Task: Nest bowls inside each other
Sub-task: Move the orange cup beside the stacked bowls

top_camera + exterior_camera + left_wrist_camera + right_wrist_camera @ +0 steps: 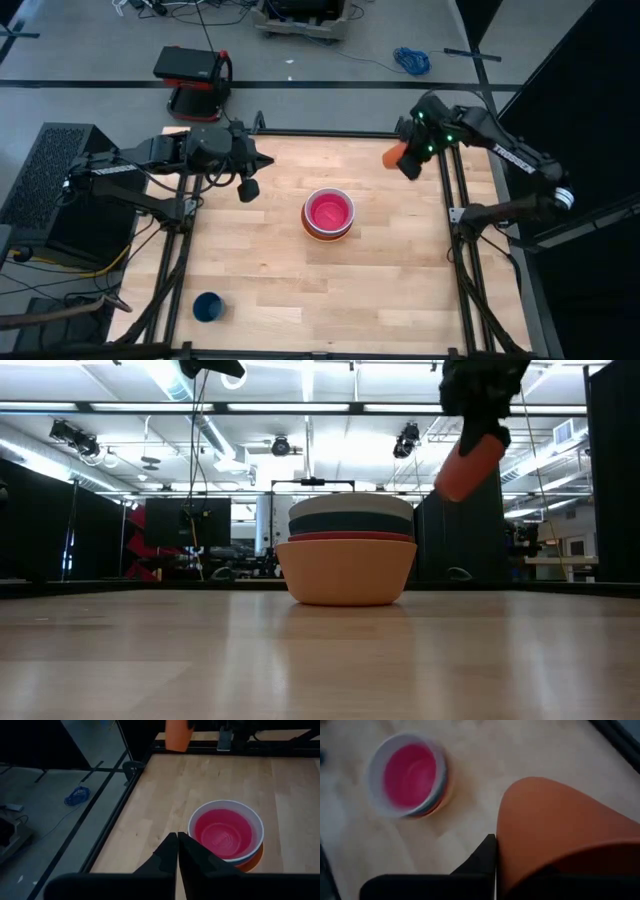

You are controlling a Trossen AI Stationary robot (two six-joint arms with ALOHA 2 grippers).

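Bowls [329, 214] stand nested in one stack at the middle of the wooden table [400, 290], the pink one innermost, a white rim around it and an orange bowl at the bottom. From table height the stack shows orange, red, a teal-blue band and white from the base up (the pink bowl sits too deep to show from that side). With all five colours accounted for in one pile, the nesting looks complete; no loose bowl lies anywhere else on the tabletop.

What is left appears to be side business. The right gripper [402, 158], raised over the table's far right corner and well apart from the stack, is clenched on a small orange cup [394, 155], which hangs clear of the wood and fills much of that arm's wrist view. The left gripper [177, 851] hovers above the table near its far left, pointing toward the stack, its fingers pressed together with nothing between them. A small dark blue cup [208, 306] stands alone near the front left edge, far from the bowls and from both arms.
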